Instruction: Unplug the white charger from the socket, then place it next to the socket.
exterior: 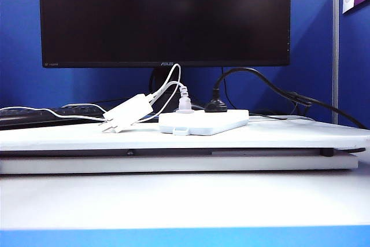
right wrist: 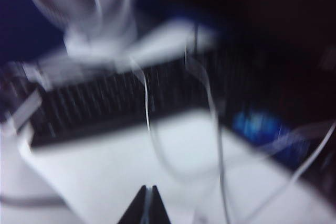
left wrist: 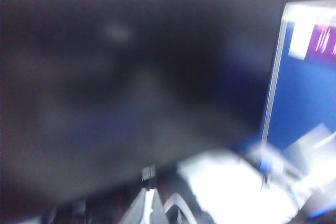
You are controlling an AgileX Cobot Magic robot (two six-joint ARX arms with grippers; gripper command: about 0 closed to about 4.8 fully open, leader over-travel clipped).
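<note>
Exterior view, biggest thing first: a dark monitor [exterior: 165,15] fills the 12 o'clock area, w/ blue partition behind. Below it a wide white desk board [exterior: 277,137] runs edge to edge. A black keyboard [exterior: 34,118] sits far back at 9 o'clock.

Centre of the board: the socket [exterior: 205,122], a flat white strip lying level. The white charger [exterior: 128,111] is out of it, lying at the socket's 9 o'clock, just beside it, tilted w/ its cable end raised and prongs pointing toward 8 o'clock. Can't tell if it touches the strip. Its thin white cable [exterior: 167,82] loops up toward 12 o'clock. Two plugs are seated in the strip: a black plug [exterior: 215,106] and, at its 9 o'clock, a small white-grey plug [exterior: 184,104].

No arm shows in the exterior view. Both wrist views are badly blurred. The right gripper [right wrist: 148,205] hangs over the keyboard and loose cables, tips pinched together on nothing. The left gripper [left wrist: 149,208] faces the monitor; its fingers are clenched on nothing.

Judgement: unplug and placing look done; what's left is getting clear. To do that well:
- Lift before swinging, so neither arm snags the cable loop and drags the charger.
- Keep both arms off the two seated plugs.
- Check the tilted charger lies steady.
</note>
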